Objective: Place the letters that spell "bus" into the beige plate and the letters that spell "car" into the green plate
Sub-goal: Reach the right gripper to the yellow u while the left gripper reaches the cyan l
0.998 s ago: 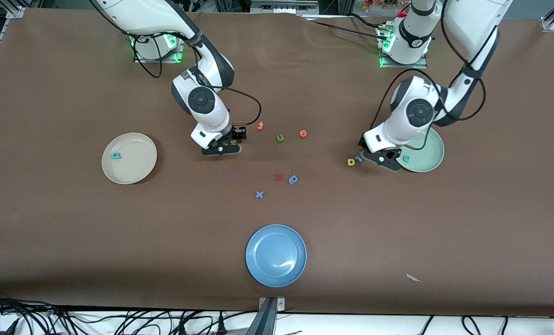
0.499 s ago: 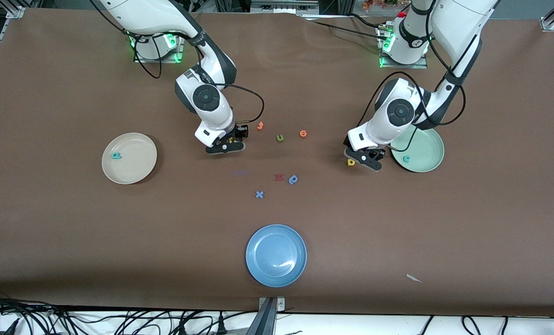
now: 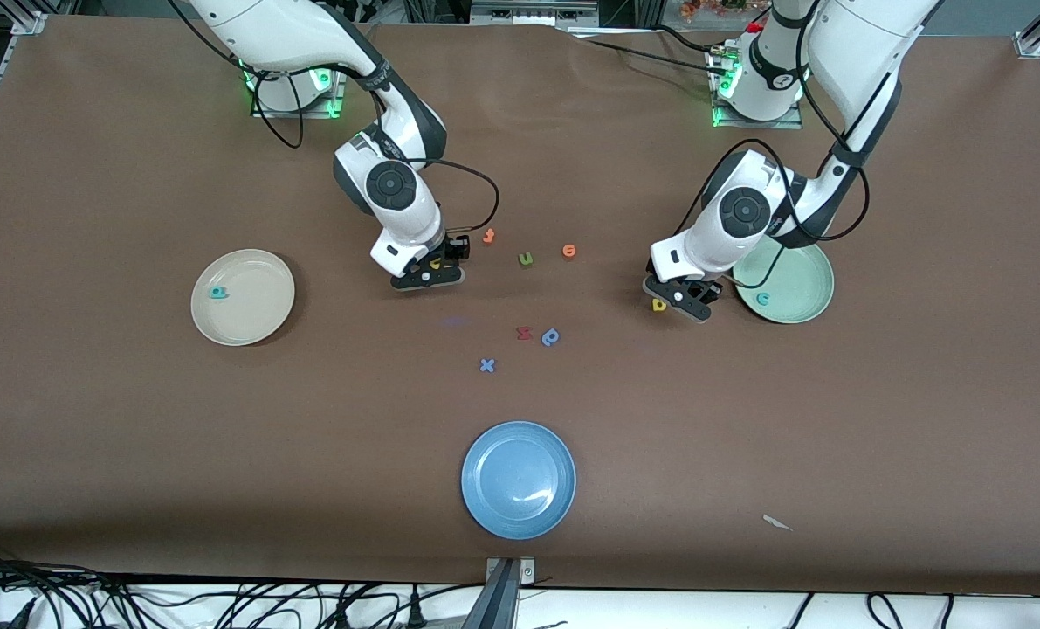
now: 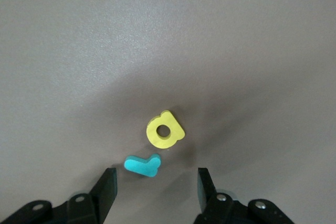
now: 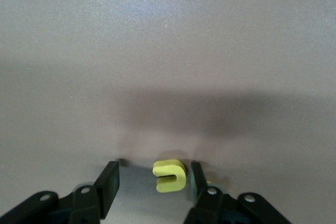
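Note:
The beige plate (image 3: 253, 310) lies toward the right arm's end and holds a teal "b" (image 3: 217, 293). The green plate (image 3: 799, 271) lies toward the left arm's end with a teal "c" (image 3: 762, 299) in it. My right gripper (image 5: 152, 182) is low at the table, open, with the yellow "u" (image 5: 169, 176) between its fingers, close against one finger and apart from the other. My left gripper (image 4: 156, 188) stands open just short of the teal "r" (image 4: 143, 164), with the yellow "a" (image 4: 165, 129) (image 3: 658, 305) lying past it. The front view hides the "r".
Loose letters lie mid-table: two orange ones (image 3: 488, 235) (image 3: 569, 252), an olive "u" (image 3: 526, 259), a red one (image 3: 524, 333), a blue "p" (image 3: 551, 336) and a blue "x" (image 3: 486, 365). A blue plate (image 3: 518, 479) sits near the front edge. A paper scrap (image 3: 777, 522) lies toward the left arm's end.
The left gripper has moved off the green plate's edge to the "r" and "a". The right gripper shifted slightly over the "u" and its fingers have narrowed.

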{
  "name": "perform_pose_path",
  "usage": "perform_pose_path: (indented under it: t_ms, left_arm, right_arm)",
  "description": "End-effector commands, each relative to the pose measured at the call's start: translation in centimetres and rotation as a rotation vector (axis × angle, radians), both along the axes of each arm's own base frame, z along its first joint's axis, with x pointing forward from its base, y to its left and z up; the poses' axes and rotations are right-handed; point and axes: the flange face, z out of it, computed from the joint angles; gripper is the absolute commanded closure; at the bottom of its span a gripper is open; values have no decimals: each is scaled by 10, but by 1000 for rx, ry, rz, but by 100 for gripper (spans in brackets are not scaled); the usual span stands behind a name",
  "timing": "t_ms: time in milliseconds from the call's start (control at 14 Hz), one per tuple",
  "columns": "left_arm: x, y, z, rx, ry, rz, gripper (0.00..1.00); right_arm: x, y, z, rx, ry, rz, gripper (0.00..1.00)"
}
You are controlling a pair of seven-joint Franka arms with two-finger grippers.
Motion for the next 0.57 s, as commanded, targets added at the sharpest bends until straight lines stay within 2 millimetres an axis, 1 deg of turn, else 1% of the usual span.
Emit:
perform_pose_path:
  t_ms: [0,71,143,285,499]
  left_arm:
    - [4,0,-2,18,-22,-42,42]
    - [4,1,-2,19,-22,-41,45]
    - [4,1,-2,19,-21,-39,45]
    - [4,1,-2,19,-21,-39,49]
    - [5,0,-1,19,-24,-39,48]
  right_arm:
    - [-4,1,-2,1,-10,10,47]
    - [-3,0,-3,0,-9,9,49]
    - [-3,0,-3,0,-9,9,51]
    - [-3,0,-4,0,-9,9,53]
    - [-4,1,-4,-1,-8,11,53]
